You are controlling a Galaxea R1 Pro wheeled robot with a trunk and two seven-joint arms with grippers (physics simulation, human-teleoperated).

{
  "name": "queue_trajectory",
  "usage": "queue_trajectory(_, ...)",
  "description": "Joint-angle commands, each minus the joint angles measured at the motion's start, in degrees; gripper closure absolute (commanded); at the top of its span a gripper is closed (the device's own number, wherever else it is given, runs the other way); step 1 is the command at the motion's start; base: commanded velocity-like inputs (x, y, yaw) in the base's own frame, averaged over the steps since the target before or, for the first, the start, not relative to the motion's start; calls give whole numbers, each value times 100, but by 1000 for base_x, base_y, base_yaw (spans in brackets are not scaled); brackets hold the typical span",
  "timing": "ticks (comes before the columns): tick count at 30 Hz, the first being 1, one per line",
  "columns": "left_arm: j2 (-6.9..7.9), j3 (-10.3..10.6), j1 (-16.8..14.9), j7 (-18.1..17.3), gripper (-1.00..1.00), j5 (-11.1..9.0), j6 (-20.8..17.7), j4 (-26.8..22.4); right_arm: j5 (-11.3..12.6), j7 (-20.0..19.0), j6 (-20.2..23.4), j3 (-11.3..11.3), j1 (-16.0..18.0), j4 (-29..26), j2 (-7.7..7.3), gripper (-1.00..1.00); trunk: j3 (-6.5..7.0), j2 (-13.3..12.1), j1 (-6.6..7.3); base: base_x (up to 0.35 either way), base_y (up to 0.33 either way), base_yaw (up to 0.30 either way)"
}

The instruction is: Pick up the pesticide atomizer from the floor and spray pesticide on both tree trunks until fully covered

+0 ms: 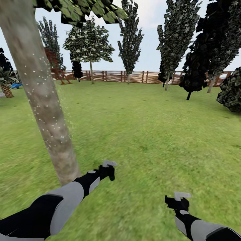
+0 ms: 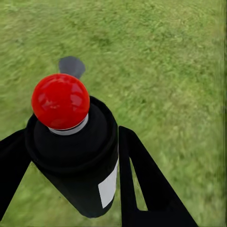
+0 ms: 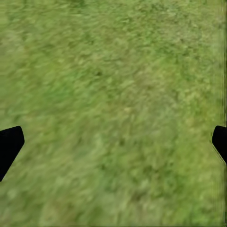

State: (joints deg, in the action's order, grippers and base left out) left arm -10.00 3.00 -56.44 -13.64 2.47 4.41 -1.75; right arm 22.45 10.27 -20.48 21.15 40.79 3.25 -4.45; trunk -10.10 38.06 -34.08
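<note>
In the left wrist view my left gripper (image 2: 75, 165) is shut on the pesticide atomizer (image 2: 78, 175), a black bottle with a white label, a red knob on top and a grey trigger head. The dark fingers (image 2: 142, 179) press both its sides. In the head view the left gripper (image 1: 107, 171) hovers over the lawn just right of a thick, pale, leaning tree trunk (image 1: 43, 100) dotted with white specks. My right gripper (image 1: 180, 201) hangs open low over the grass, its fingers (image 3: 9, 146) spread wide apart. A second broad-crowned tree (image 1: 89, 43) stands far back by the fence.
Green lawn (image 1: 144, 134) stretches ahead to a brown slat fence (image 1: 134, 76). Dark narrow conifers (image 1: 130, 36) line the back and right side. A dark bush (image 1: 231, 90) sits at the right edge. A low palm-like plant (image 1: 6, 83) stands far left.
</note>
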Motion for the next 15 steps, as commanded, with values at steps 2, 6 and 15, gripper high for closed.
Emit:
queue_trajectory(2,0,25,-7,2,100,25,33,8,40,1,-27,47,7,18,9,-100,2,8,-4,219,-201,-241)
queue_trajectory(6,0,25,-9,6,100,25,38,8,40,1,-27,47,8,18,11,-100,7,8,-4,280,-113,-46)
queue_trajectory(15,0,25,-7,10,100,25,35,6,40,2,-27,47,8,18,21,-100,7,8,-4,339,-54,-3)
